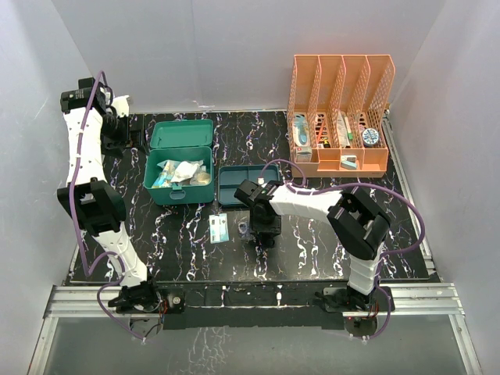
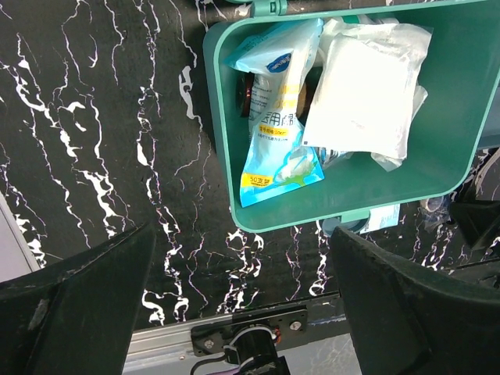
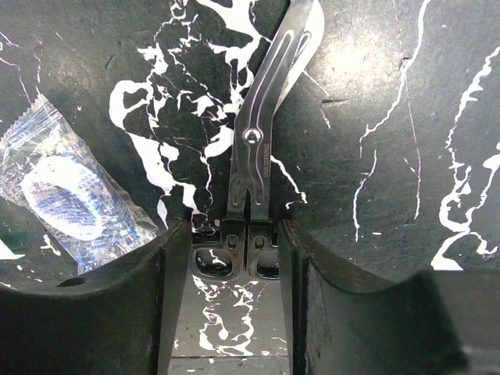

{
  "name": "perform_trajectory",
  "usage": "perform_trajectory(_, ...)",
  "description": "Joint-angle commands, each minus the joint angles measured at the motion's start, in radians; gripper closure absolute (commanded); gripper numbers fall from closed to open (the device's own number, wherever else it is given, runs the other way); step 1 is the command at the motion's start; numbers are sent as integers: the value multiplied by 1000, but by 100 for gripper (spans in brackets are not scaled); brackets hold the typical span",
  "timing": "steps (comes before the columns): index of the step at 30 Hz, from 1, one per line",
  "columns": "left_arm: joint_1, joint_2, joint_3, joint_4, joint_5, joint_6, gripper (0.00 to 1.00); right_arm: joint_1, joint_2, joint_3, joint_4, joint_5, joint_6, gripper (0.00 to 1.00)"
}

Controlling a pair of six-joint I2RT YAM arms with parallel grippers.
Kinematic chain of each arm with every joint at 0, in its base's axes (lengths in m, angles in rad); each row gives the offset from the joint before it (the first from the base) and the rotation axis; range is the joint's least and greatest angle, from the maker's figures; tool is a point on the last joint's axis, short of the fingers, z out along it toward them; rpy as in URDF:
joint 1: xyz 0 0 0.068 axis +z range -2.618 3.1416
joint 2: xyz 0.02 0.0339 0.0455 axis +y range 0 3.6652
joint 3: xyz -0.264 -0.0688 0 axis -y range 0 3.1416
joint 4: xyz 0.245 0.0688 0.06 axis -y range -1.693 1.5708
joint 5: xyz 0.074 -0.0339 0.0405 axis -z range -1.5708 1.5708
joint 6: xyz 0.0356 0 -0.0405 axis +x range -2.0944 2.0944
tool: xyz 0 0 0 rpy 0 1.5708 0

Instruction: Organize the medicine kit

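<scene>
I have the medicine kit standing lid-open on the table with packets heaped inside. My left gripper hangs off the kit's left side, jaws wide apart and empty. Nearer the arm bases and right of the kit, the right gripper straddles the black handles of the scissors lying flat, with its jaws close against them; I cannot tell whether they grip.

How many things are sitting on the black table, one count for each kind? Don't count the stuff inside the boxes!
teal box: 1
orange rack: 1
dark tray: 1
clear packet: 1
metal scissors: 1
blue-and-white pack: 1
Total: 6
</scene>
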Motion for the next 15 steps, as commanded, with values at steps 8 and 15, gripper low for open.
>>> perform_trajectory(8, 8, -38, -30, -17, -4, 8, 7, 10, 17, -62, 29, -30, 60, 66)
perform_trajectory(15, 8, -35, -28, -18, -3, 12, 8, 10, 10, -98, 26, -45, 74, 98)
